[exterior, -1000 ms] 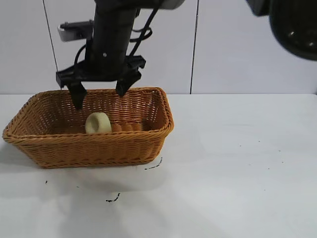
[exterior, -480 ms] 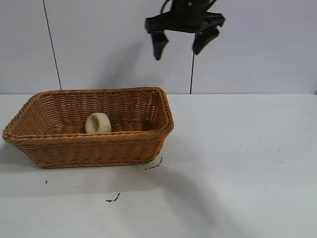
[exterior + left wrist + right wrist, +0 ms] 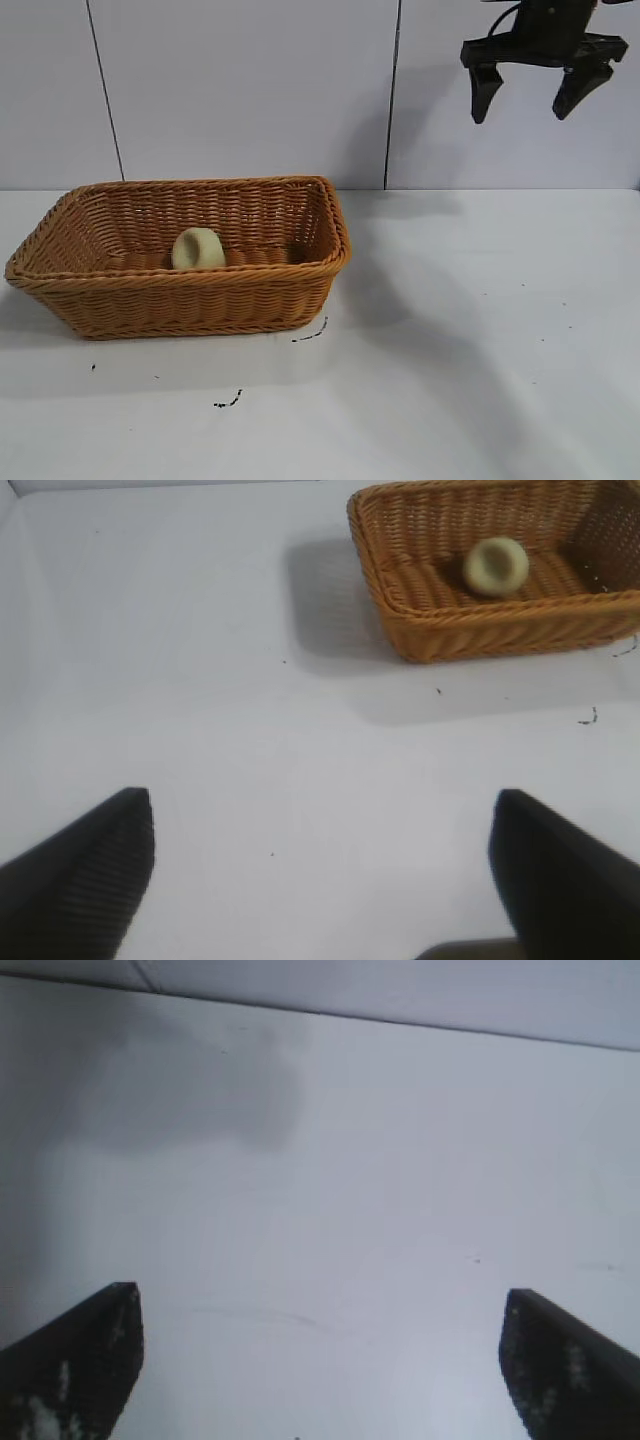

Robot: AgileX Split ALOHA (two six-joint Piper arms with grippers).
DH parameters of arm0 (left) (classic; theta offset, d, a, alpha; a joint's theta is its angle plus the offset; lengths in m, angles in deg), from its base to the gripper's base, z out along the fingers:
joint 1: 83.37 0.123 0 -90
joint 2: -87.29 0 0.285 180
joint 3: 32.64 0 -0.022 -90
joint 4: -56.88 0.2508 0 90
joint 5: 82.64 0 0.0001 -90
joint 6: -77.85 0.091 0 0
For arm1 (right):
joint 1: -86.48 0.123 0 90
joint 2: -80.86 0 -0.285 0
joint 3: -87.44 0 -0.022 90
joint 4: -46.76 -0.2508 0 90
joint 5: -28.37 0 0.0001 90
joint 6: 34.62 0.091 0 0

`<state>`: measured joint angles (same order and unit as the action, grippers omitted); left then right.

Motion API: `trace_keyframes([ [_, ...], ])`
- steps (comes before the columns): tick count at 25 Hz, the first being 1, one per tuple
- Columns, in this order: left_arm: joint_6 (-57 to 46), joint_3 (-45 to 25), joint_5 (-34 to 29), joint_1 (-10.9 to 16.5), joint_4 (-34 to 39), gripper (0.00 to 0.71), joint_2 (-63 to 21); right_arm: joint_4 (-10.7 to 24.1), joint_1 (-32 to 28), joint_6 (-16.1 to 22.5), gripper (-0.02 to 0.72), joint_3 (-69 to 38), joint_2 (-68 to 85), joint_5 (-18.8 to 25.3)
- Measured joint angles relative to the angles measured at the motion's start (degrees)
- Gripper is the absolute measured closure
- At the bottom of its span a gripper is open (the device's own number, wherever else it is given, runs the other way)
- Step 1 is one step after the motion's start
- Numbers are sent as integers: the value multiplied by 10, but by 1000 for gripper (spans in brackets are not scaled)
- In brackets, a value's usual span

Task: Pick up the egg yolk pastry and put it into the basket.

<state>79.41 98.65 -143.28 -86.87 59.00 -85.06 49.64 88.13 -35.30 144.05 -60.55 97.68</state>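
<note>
With the small pale cream-yellow round pastry (image 3: 198, 248) lying inside the large orange-brown woven wicker basket (image 3: 180, 300), well apart from the wide-spread, empty fingers of the right gripper (image 3: 545, 92), placement is judged done and only parking is called for.

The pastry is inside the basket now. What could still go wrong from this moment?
1. The egg yolk pastry seems to stand on edge in the basket, so it may tip or roll.
2. The right hand is high, open and empty; the left hand is open too. Little else seems at risk.
</note>
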Motion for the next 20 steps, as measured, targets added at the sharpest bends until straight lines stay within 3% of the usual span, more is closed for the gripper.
trace_keyframes([
  [6,0,0,0,0,0,17,0,-4,1,7,8,-93,93,-1],
  [20,0,0,0,0,0,17,0,-6,1,7,8,-606,556,0],
])
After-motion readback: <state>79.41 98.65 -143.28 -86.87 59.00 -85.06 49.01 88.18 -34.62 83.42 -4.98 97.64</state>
